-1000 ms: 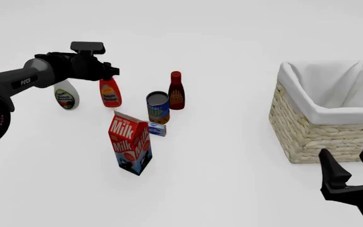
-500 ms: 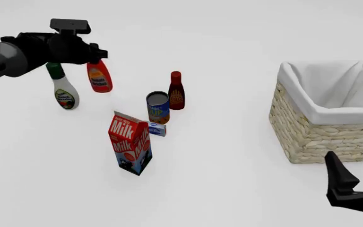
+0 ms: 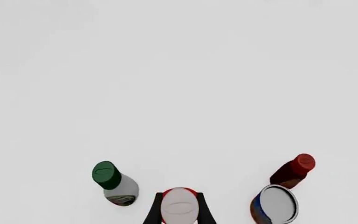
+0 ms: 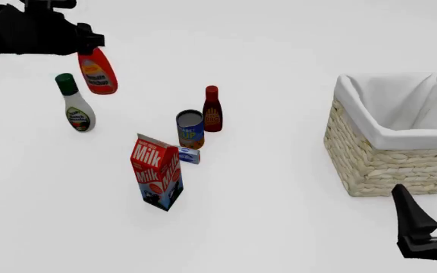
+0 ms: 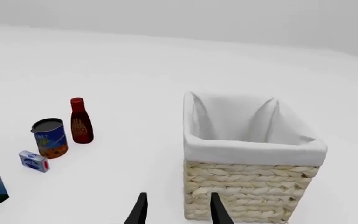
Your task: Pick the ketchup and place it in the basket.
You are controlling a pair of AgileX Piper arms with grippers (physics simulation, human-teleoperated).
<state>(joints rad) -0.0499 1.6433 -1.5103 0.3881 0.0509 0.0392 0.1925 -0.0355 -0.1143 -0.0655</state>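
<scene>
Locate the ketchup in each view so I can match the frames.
Front view: the ketchup hangs off the table at upper left, held at its cap by the left gripper.
Left wrist view: seen cap-on at the bottom edge, between the fingers.
Right wrist view: not in it.
Shared landmark: the dark maroon bottle with a red cap, beside the can.

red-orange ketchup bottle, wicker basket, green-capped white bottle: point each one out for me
red-orange ketchup bottle [image 4: 97,73], front view, on its label
pale wicker basket with white lining [image 4: 382,162], front view, on its woven front wall
white bottle with green cap [image 4: 77,111], front view, on its body
</scene>
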